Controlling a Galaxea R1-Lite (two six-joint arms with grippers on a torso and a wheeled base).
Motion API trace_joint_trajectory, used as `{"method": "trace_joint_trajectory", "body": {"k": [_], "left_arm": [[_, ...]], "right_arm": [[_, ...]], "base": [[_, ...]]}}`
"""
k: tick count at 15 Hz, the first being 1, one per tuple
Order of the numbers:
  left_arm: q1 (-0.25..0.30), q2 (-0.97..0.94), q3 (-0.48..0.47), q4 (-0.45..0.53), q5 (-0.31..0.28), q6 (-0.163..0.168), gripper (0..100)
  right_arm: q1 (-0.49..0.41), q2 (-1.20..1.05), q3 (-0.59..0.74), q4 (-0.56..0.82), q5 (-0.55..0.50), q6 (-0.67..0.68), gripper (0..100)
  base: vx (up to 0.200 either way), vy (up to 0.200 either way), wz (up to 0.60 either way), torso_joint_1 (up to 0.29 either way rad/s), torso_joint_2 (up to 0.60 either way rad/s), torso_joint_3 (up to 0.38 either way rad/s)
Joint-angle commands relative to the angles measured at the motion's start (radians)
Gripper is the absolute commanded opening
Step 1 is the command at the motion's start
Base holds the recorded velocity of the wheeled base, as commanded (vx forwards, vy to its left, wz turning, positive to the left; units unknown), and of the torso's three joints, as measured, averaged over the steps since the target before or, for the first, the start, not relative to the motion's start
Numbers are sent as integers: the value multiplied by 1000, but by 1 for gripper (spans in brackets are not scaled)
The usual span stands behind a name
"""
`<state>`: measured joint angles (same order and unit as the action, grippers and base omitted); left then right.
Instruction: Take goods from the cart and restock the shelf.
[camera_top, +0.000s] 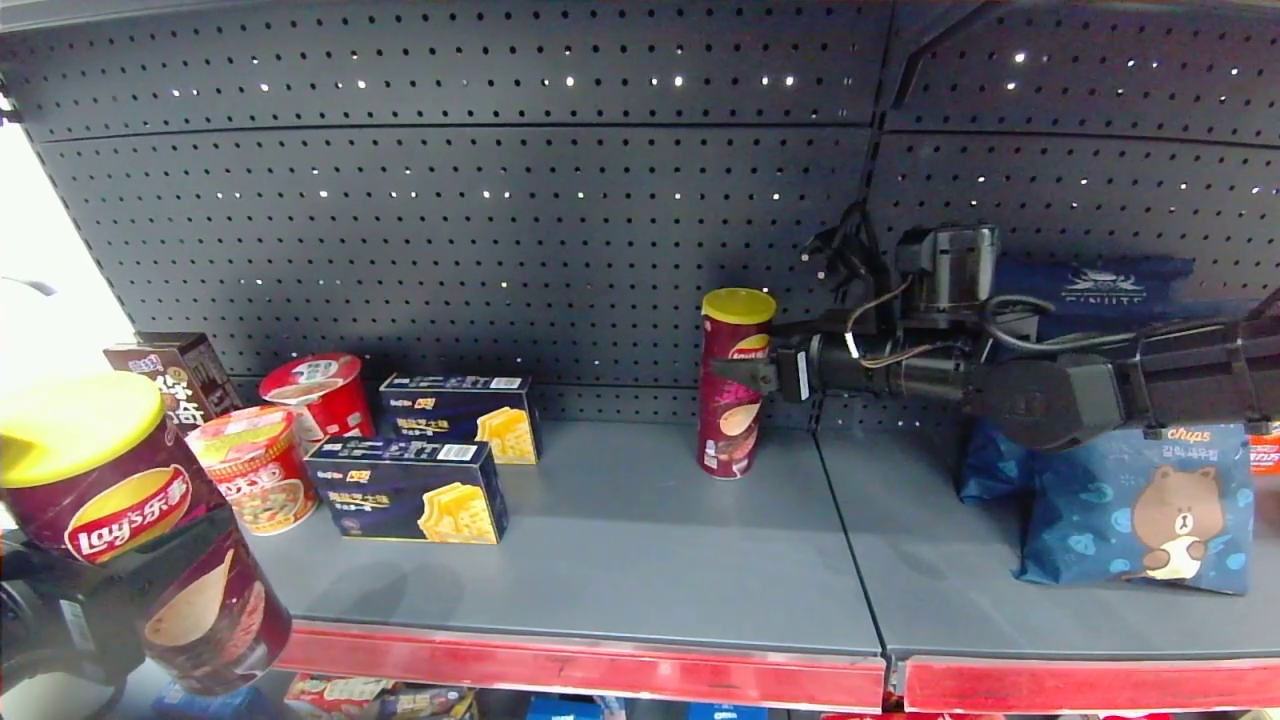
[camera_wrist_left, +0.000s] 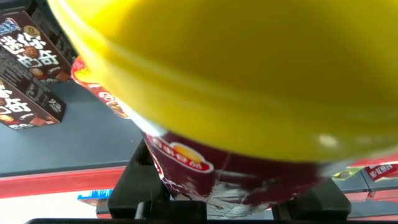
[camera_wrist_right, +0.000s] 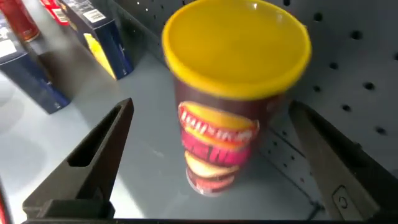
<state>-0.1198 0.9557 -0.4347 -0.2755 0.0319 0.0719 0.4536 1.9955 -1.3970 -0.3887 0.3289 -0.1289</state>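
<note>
Right gripper (camera_wrist_right: 211, 111) stands wide open around the upright can (camera_top: 735, 385) at the shelf's (camera_top: 640, 540) back, left gripper (camera_wrist_left: 227, 186) clamps a second can (camera_top: 130, 520) before it; likely light, stiff, slick tubes, best gripped mid-body.

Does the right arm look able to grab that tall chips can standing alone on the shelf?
Probably yes: the right gripper is open, its fingers on either side of the chips can, with nothing between.
</note>
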Motion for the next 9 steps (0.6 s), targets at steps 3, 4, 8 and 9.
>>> {"method": "trace_joint_trajectory", "body": {"k": [3, 4, 8, 9], "left_arm": [[0, 1, 5, -1, 0, 0, 0], [0, 1, 11, -1, 0, 0, 0], [0, 1, 16, -1, 0, 0, 0], [0, 0, 17, -1, 0, 0, 0]], "right_arm": [[4, 75, -59, -1, 1, 0, 100], [4, 95, -79, -1, 1, 6, 100], [10, 134, -137, -1, 1, 31, 100], [11, 140, -143, -4, 5, 31, 100]], "base": [[0, 0, 0, 0, 0, 0], [0, 0, 0, 0, 0, 0], [0, 0, 0, 0, 0, 0], [0, 0, 0, 0, 0, 0]]}}
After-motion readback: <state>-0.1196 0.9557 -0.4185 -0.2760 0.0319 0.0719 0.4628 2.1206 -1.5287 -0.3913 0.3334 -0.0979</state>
